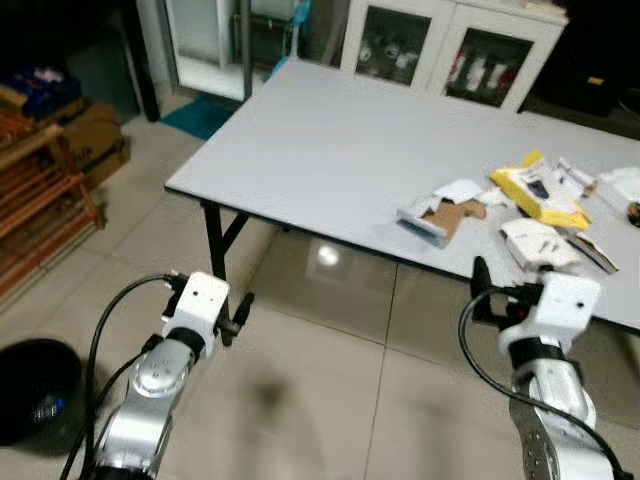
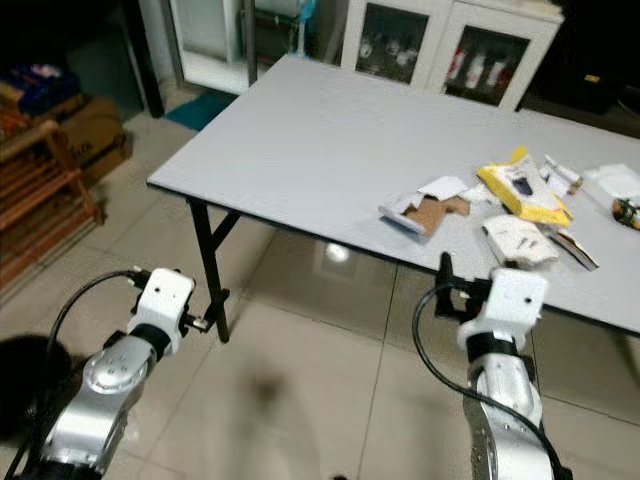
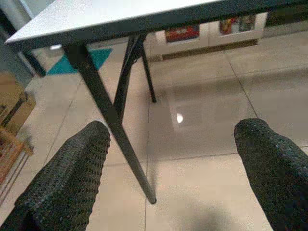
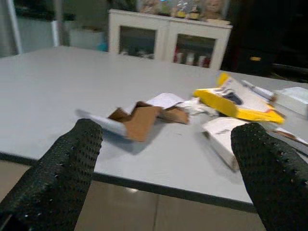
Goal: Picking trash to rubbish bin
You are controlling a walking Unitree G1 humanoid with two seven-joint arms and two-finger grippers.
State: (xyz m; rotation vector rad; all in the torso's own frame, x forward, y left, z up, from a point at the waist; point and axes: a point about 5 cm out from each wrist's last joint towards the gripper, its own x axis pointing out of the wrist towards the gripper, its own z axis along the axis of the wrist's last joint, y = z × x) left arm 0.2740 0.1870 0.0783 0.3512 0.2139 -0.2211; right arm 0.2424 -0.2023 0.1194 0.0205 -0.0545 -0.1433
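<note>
Trash lies on the right part of the grey table (image 1: pixel 330 150): a torn brown and white cardboard piece (image 1: pixel 445 213), a yellow packet (image 1: pixel 540 190), a white folded carton (image 1: pixel 540 243) and more white scraps (image 1: pixel 620 185) at the far right. A black rubbish bin (image 1: pixel 35 385) stands on the floor at my lower left. My right gripper (image 4: pixel 169 129) is open and empty, level with the table's front edge and facing the cardboard piece (image 4: pixel 139 118). My left gripper (image 3: pixel 173 130) is open and empty, held at about tabletop height beside the black table leg (image 3: pixel 110 115).
A wooden rack (image 1: pixel 40 205) and cardboard boxes (image 1: pixel 95 135) stand at the left. A white glass-door cabinet (image 1: pixel 450 45) is behind the table. A teal mat (image 1: pixel 200 115) lies on the tiled floor (image 1: pixel 330 330) past the table's left end.
</note>
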